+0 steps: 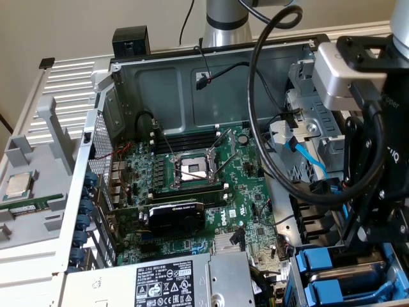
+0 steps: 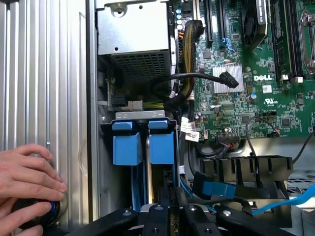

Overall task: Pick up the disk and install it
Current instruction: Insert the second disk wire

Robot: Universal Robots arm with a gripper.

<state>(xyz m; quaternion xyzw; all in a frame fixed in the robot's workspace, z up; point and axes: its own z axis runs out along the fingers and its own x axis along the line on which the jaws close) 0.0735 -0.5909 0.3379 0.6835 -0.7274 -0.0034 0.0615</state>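
A person's hand (image 2: 27, 177) rests on a dark round knob (image 2: 37, 211) on the ribbed case panel (image 2: 44, 73), well off to one side of the gripper (image 2: 170, 209). Just ahead of the gripper, two blue carriers stand edge-on, side by side in the drive bay (image 2: 106, 132). The one in line with it I take to be the disk (image 2: 161, 147), already down in its slot. The step in hand therefore looks like the install, at or near seating, not the pick-up. Whether the gripper grips the disk or merely hovers over it, I cannot tell. Finishing would call for a straight push along the slot, clear of the blue cable (image 2: 295, 196) beyond. The motherboard (image 2: 256, 64) lies farther off. Only the wrist view shows the hand. Only the exterior view shows a loose chip (image 1: 18, 185) outside the case.
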